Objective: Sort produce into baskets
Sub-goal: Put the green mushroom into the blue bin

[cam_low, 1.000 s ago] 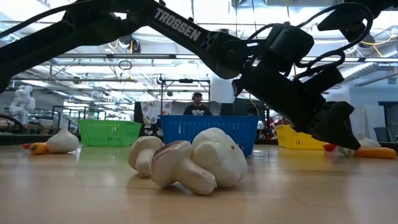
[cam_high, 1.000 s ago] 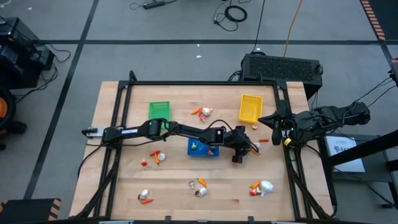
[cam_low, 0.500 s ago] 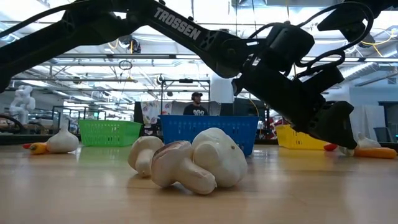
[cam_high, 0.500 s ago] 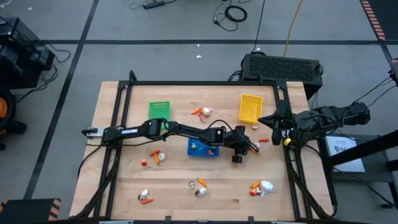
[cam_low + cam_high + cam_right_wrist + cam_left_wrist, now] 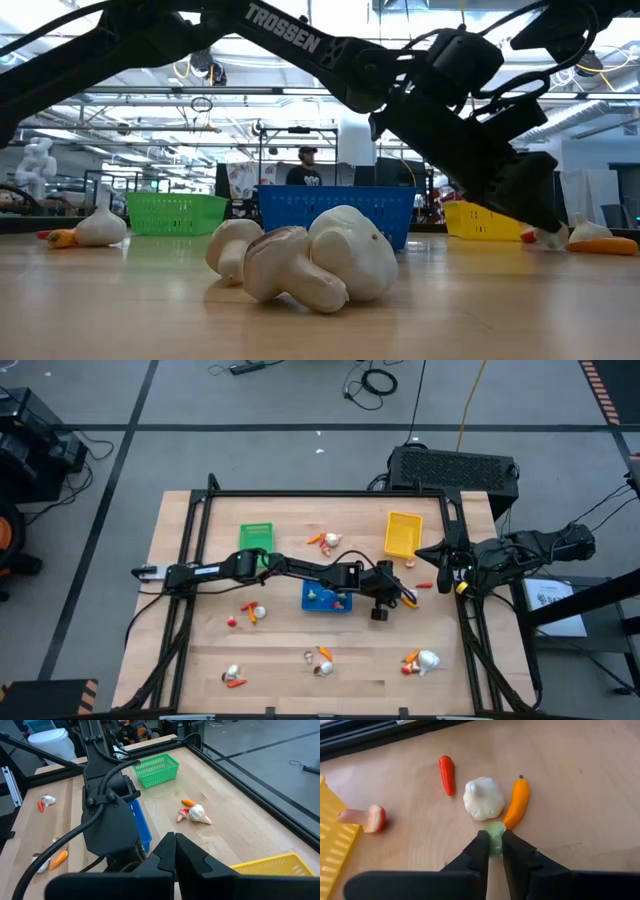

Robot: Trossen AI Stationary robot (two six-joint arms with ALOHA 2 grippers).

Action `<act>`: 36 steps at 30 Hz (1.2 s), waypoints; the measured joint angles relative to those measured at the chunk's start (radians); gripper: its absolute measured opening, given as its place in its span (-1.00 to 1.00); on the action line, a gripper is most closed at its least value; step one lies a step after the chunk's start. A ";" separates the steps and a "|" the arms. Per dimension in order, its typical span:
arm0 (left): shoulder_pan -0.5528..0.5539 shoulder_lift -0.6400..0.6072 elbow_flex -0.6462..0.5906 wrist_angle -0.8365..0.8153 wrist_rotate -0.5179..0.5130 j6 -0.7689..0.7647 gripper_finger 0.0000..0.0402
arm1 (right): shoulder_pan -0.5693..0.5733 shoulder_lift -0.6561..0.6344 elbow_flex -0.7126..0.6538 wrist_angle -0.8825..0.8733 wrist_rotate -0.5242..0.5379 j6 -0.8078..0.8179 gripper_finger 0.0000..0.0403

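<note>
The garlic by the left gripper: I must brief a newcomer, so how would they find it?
Start at the yellow basket. On the bare wood beside it lies a small cluster, just ahead of the left gripper. The garlic is the white bulb between the red pepper and the orange pepper.

1. The table [image 5: 200,660] is pale, matt wood with visible plank seams.
2. The yellow basket [image 5: 402,532] beside it looks like perforated plastic.
3. The garlic bulb [image 5: 483,799] and orange pepper [image 5: 517,803] look smooth, slightly glossy plastic.
4. The left gripper [image 5: 493,851] fingers are matt black.
</note>
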 joint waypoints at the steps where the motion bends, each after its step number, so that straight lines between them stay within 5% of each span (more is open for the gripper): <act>1: 0.000 0.000 0.000 -0.002 0.000 0.000 -0.80 | 0.000 0.000 0.000 0.000 0.000 0.000 -1.00; 18: 0.000 -0.079 0.000 -0.092 0.000 0.002 -0.86 | 0.000 0.008 0.000 -0.001 0.002 -0.011 -1.00; 36: -0.039 -0.347 0.001 -0.733 -0.005 0.025 -0.86 | 0.000 0.040 0.000 0.017 0.000 -0.007 -1.00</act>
